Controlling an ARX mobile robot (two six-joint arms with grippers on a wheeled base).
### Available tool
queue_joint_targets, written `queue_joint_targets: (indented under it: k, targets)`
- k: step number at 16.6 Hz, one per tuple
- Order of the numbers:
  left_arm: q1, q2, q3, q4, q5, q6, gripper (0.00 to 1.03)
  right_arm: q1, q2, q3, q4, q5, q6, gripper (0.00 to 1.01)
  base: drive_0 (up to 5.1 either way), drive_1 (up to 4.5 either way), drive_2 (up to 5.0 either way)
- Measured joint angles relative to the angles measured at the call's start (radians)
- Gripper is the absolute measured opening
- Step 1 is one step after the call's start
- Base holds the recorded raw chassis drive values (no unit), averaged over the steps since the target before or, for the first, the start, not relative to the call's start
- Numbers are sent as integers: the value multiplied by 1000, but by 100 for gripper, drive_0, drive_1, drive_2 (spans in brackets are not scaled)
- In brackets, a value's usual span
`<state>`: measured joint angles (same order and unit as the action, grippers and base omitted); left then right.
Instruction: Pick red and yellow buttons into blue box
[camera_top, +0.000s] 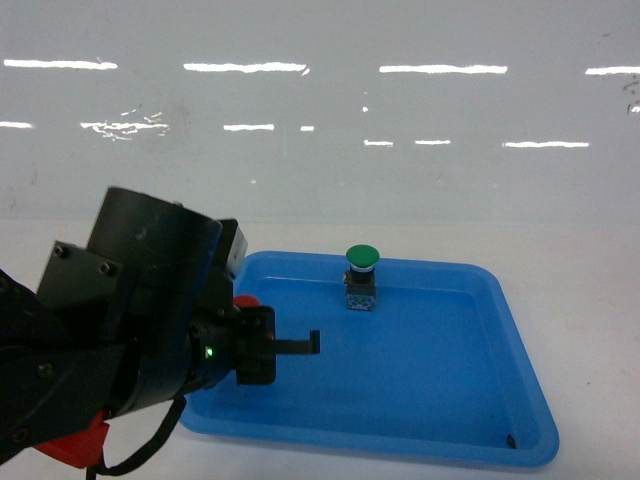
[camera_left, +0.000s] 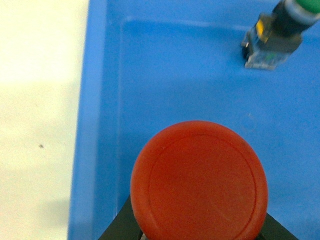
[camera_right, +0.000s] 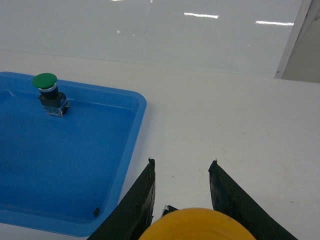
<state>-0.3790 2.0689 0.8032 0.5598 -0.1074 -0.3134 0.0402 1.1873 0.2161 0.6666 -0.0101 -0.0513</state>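
Presently: left gripper (camera_top: 300, 346) clamps red button (camera_left: 199, 181), lower centre, over shallow blue tray (camera_top: 520, 345); right gripper (camera_right: 182, 192) clasps yellow button (camera_right: 196, 225), bottom edge; green-capped button (camera_top: 361, 277) upright in tray.
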Motion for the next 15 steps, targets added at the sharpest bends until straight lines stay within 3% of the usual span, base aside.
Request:
queue_joint_targets:
  k: [4, 8, 12, 15]
  targets:
    - [43, -183, -53, 54, -85, 15, 24, 0, 0, 0, 0, 0, 0, 30, 0, 0, 0]
    - [94, -328, -151, 140, -177, 85, 24, 0, 0, 0, 0, 0, 0, 30, 0, 0, 0]
    - [194, -560, -291, 225, -184, 109, 24, 0, 0, 0, 0, 0, 0, 30, 0, 0, 0]
    - [192, -723, -422, 196, -218, 122, 24, 0, 0, 0, 0, 0, 0, 30, 0, 0, 0]
